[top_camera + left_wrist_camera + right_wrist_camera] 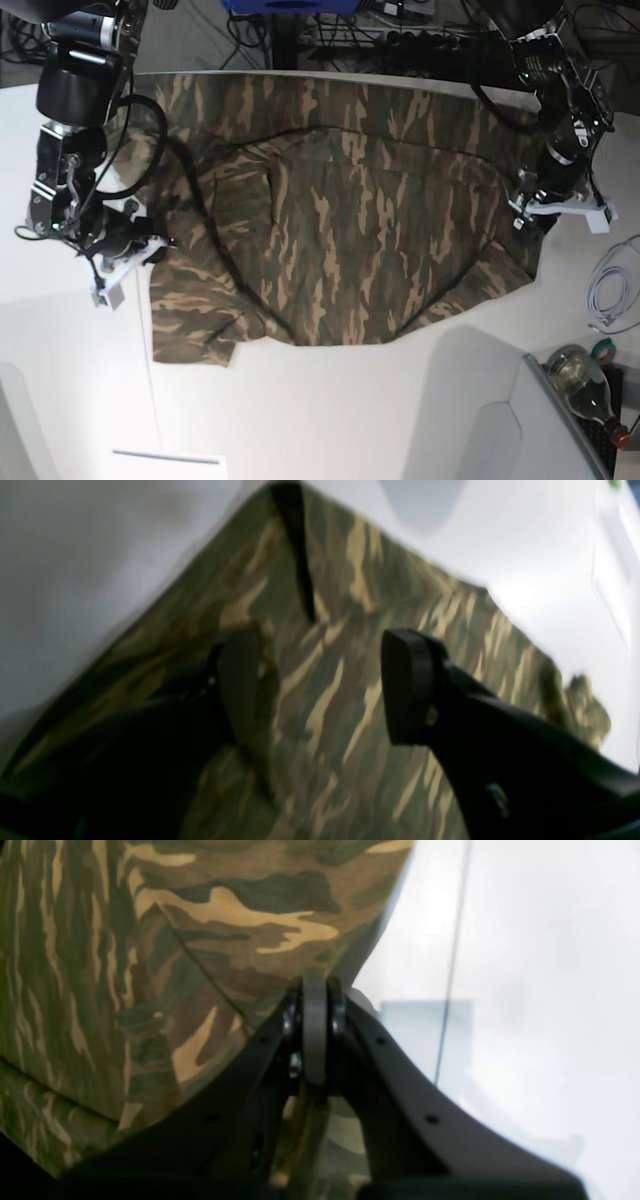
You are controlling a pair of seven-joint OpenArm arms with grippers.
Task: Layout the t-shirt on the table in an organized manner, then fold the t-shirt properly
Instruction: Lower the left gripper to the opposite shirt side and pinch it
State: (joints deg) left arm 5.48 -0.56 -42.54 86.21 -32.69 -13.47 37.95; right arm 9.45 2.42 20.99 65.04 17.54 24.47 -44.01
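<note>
Bare white table fills the near part of the base view, wide open room below the shirt's near hem. Just beyond it the t-shirt lies spread across the middle, camouflage cloth reaching almost to the far table edge, its near-left corner rumpled and a long fold line curving through the body. More free white surface runs down the left side and along the right, where a bottle and a coiled cable sit off the corner.

On the left of the scene, the right gripper has its jaws pressed together, pinching the shirt's edge, with the dark table seam just beside it. On the right, the left gripper hangs over the cloth with its jaws spread well apart, fabric showing between them and nothing held. That wrist view is blurred.
</note>
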